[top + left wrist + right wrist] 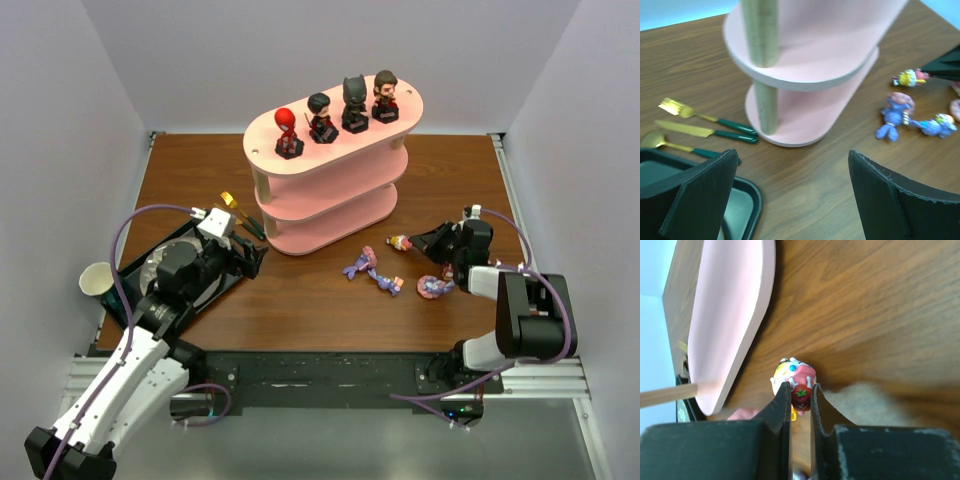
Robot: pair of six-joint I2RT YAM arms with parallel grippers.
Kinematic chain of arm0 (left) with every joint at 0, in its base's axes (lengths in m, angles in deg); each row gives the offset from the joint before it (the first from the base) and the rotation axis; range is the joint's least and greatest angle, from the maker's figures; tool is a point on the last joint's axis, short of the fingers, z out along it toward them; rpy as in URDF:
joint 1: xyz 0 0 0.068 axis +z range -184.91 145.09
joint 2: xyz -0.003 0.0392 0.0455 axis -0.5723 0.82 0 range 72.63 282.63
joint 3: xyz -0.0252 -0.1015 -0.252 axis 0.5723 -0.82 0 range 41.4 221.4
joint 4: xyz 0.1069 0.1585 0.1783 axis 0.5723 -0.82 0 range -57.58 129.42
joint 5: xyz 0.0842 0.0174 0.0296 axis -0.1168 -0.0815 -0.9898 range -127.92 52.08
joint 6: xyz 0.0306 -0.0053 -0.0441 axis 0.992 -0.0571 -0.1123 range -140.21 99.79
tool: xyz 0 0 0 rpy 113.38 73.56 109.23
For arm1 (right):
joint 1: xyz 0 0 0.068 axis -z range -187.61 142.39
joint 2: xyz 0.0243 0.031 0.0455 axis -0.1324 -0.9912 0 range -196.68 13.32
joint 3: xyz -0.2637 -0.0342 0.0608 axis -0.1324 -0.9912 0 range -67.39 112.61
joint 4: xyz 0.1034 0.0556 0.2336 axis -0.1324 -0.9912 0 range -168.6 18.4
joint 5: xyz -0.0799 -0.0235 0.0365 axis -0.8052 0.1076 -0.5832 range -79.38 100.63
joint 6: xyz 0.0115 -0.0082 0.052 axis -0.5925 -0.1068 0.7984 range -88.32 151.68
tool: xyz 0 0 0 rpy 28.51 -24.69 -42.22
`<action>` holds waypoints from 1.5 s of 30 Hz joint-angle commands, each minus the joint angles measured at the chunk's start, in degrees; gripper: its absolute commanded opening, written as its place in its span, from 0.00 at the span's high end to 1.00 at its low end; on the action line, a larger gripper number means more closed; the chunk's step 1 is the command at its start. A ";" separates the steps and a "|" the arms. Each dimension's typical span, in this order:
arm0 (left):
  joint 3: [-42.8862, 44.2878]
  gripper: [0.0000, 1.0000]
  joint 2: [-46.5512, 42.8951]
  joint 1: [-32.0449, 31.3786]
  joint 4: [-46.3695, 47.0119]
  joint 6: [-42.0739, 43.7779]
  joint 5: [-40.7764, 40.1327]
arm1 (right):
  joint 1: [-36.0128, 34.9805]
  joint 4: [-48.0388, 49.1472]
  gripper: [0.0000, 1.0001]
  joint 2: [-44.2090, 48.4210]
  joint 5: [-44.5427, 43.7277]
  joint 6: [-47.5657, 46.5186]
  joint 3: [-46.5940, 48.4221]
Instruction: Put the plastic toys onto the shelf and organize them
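Top view: right gripper right of centre, jaws pinched shut on a small pink-and-yellow figurine down at the level of the surface. Long axis roughly left-right, head pointing left toward the pink shelf, near and up-left. Left gripper well apart at lower left, beside the black tray.

Left wrist view: jaws spread wide, gripping nothing. Shelf at upper centre, figurine small at right edge, purple pony below it.

Right wrist view: clamped on the figurine's lower body, head poking past the tips, axis in line with the jaws. Shelf's bottom board at upper left.
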 commanded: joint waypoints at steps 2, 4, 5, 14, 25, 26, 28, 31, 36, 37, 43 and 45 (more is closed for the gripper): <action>-1.45 0.03 -1.04 -0.55 6.62 1.84 10.09 | -0.03 -10.00 1.00 9.03 2.45 -4.05 3.10; -1.63 0.03 -0.69 -3.09 6.89 2.36 10.36 | -0.03 -13.70 1.00 11.68 4.12 -3.80 4.16; -1.54 0.03 -0.43 -6.15 6.89 2.71 9.75 | -0.12 -15.03 1.00 14.74 4.74 -3.71 4.43; 4.43 0.03 8.79 -29.25 6.54 8.94 -8.69 | -11.60 -35.94 1.00 27.15 6.42 -5.47 10.75; 4.18 0.01 22.86 -48.97 23.55 28.89 -31.46 | -23.93 -44.39 1.00 37.79 7.12 1.21 12.34; 3.39 0.01 23.39 -49.85 25.59 29.78 -31.82 | -24.20 -44.92 1.00 39.02 7.12 1.30 12.43; 0.84 0.04 24.88 -50.82 32.42 32.84 -32.18 | -24.64 -46.41 1.00 40.08 6.94 1.74 12.78; -1.63 0.05 27.61 -51.88 40.17 35.75 -31.83 | -24.91 -47.04 1.00 42.01 6.76 2.62 12.60; -2.69 0.10 32.44 -52.76 47.84 38.31 -31.04 | -25.17 -47.30 1.00 42.54 7.29 3.32 12.51; -2.69 0.12 32.80 -52.93 49.50 38.49 -30.43 | -25.17 -47.39 1.00 42.63 7.12 3.50 12.34; -0.58 0.19 37.80 -53.11 51.89 37.79 -27.96 | -25.52 -46.34 1.00 42.81 7.03 4.73 11.81; -0.14 0.21 39.82 -53.20 52.94 37.70 -27.70 | -25.43 -46.25 1.00 42.63 7.12 4.91 11.90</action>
